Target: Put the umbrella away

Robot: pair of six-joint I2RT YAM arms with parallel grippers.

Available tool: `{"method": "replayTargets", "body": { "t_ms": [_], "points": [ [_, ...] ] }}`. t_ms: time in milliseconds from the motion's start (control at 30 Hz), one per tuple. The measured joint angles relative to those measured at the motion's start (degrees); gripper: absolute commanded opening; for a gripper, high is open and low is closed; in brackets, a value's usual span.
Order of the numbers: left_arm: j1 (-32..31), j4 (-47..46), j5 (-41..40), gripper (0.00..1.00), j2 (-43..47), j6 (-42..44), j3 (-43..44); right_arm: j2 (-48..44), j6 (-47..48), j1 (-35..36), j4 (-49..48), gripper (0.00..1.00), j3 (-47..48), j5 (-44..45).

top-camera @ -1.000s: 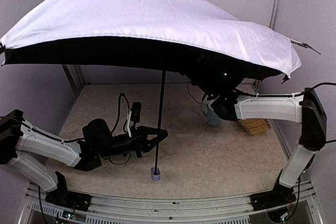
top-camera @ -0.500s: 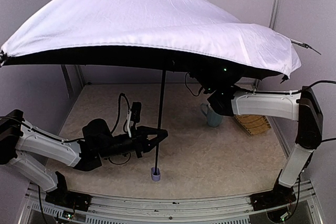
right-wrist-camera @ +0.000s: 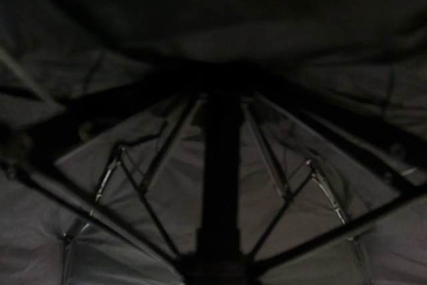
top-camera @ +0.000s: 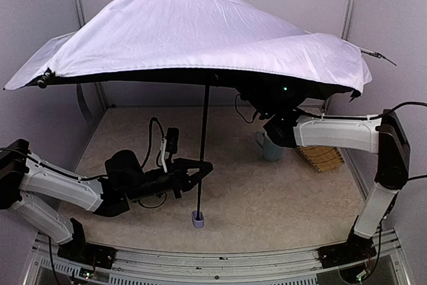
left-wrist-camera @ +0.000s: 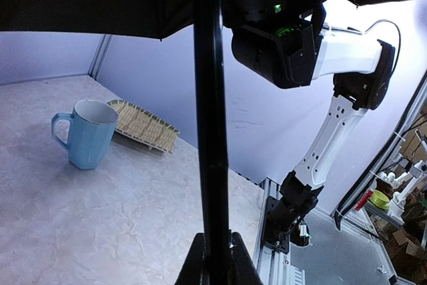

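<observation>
Pinching the umbrella [top-camera: 200,38] shaft, left pincer [top-camera: 201,168] clamped tight around it.

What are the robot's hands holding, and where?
The left gripper is shut on the umbrella, around its black shaft, low down. The right gripper is up under the canopy; whether it holds anything cannot be told.
</observation>
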State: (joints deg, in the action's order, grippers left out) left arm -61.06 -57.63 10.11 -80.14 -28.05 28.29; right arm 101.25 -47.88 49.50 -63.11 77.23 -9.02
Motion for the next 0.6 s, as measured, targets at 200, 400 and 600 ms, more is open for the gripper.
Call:
{"method": "replayTargets", "body": {
  "t_ms": [200, 400, 600],
  "points": [
    [-0.1, 0.3, -0.2, 0.00, 0.0, 0.1, 0.0, 0.0, -0.2, -0.2, 0.3, 0.40, 0.0, -0.8],
    [-0.8, 5.2, -4.7, 0.00, 2.1, 1.6, 0.3, -1.6, 4.9, -0.1, 4.9, 0.55, -1.6, 2.7],
    [-3.7, 17.4, -16.6, 0.00, 3.3, 5.3, 6.4, -5.5, 20.8, 4.1, 11.4, 0.57, -3.9, 15.4]
  ]
}}
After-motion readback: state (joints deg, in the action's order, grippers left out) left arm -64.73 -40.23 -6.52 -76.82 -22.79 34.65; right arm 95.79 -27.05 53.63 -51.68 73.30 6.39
